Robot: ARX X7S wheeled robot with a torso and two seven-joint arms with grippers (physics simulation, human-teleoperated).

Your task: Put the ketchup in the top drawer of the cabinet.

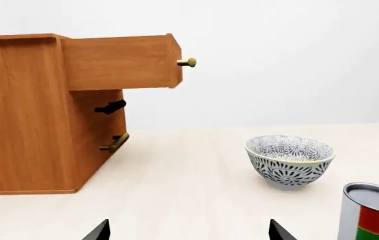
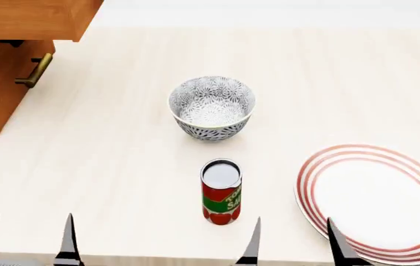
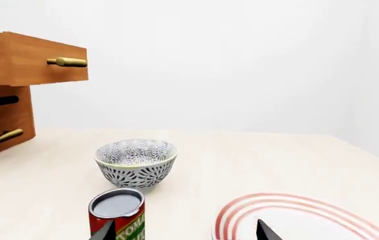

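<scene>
The ketchup (image 2: pixel 221 191), a small can with a silver lid and a red label with a green band, stands upright near the table's front edge. It also shows in the left wrist view (image 1: pixel 374 212) and the right wrist view (image 3: pixel 117 215). The cabinet (image 2: pixel 3 77) stands at the far left with its top drawer (image 1: pixel 119 61) pulled out. The drawer also shows in the head view (image 2: pixel 32 19) and the right wrist view (image 3: pixel 33 59). My left gripper (image 2: pixel 26 235) is open and empty at the front left. My right gripper (image 2: pixel 295 241) is open and empty, just right of the can.
A grey-patterned bowl (image 2: pixel 211 107) stands behind the can. A white plate with red rings (image 2: pixel 376 202) lies at the front right, beside my right gripper. The lower drawer's brass handle (image 2: pixel 35 71) juts from the cabinet front.
</scene>
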